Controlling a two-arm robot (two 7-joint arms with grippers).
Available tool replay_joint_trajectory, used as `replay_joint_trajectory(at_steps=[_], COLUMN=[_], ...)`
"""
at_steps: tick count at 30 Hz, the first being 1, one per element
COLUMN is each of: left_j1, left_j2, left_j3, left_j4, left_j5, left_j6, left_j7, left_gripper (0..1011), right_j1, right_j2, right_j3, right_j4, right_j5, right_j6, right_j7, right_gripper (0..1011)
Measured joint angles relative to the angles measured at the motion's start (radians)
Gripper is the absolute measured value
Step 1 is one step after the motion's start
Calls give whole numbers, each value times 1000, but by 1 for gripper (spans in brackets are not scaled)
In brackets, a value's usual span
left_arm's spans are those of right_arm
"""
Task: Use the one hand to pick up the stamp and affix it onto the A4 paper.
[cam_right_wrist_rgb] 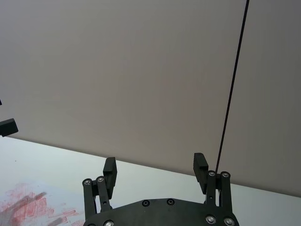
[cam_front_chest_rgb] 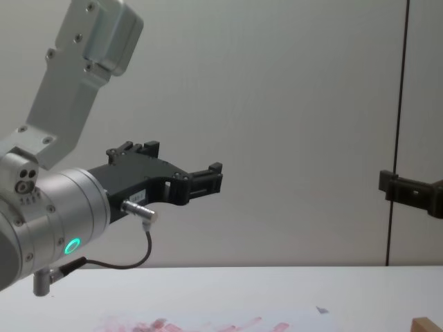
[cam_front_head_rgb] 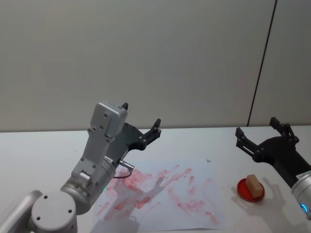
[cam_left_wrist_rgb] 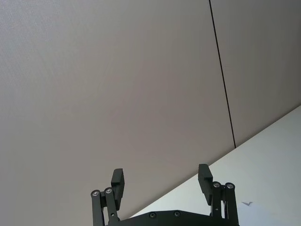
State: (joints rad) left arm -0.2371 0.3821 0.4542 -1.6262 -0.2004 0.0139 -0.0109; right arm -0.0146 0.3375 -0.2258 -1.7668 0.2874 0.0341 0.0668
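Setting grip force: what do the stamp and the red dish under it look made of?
The stamp looks like bare wood: a matte, light-tan block. The red dish is a round disc, possibly plastic or an ink pad; its look leaves that open.

tan stamp [cam_front_head_rgb: 252, 183] sits on a red pad [cam_front_head_rgb: 243, 190], right of the flat, red-smeared a4 paper [cam_front_head_rgb: 167, 196].

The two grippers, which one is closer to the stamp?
The right gripper: it hangs open just beyond the stamp on its red pad, while the left gripper is away across the A4 paper.
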Motion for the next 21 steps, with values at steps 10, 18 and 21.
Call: replay_joint_trajectory(at_steps=[10, 18, 21], left_j1=[0, 0, 0], left_j2=[0, 0, 0], left_j3=[0, 0, 0], left_j4=[0, 0, 0], left_j5=[0, 0, 0], left_j6=[0, 0, 0], left_j7=[0, 0, 0], left_gripper=[1001, 1001, 1001], right_j1=[0, 0, 0], right_j2=[0, 0, 0], right_j3=[0, 0, 0], right_j4=[0, 0, 0], right_j5=[0, 0, 0], right_j6=[0, 0, 0], right_j7=[0, 0, 0], right_gripper=[1001, 1001, 1001])
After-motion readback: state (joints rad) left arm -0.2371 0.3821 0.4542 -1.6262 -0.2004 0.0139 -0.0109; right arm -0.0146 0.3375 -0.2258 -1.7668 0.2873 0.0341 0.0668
